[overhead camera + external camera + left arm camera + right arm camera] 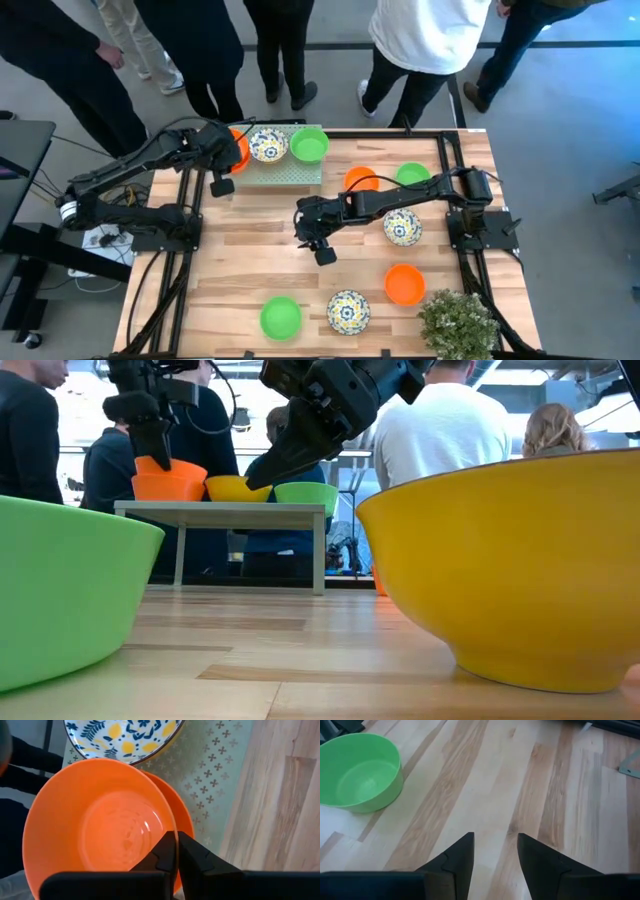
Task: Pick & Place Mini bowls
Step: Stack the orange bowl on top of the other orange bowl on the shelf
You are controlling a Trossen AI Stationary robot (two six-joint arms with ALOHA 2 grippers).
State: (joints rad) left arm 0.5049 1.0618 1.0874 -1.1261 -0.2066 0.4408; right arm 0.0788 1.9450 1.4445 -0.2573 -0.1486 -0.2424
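Left wrist view: I am pinching my left gripper (176, 851) closed on the orange bowl (100, 827) rim at the platform's (210, 780) far-left corner, so I should release only once it nests squarely, while my right gripper (495, 851) is hanging parted, empty, mid-tabletop.

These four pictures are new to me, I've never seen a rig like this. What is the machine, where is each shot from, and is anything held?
It is a robot with two dark arms at a wooden table, each ending in a two-finger pincer. One picture looks straight down, one looks level across the tabletop, and two come from cameras on the wrists. Small bowls lie about the table, and a raised shelf carries more. The left pincer is shut on the rim of an orange bowl that sits nested in another orange bowl on that shelf, beside a floral bowl. The right pincer is open and holds nothing, above bare wood, with a green bowl farther off.
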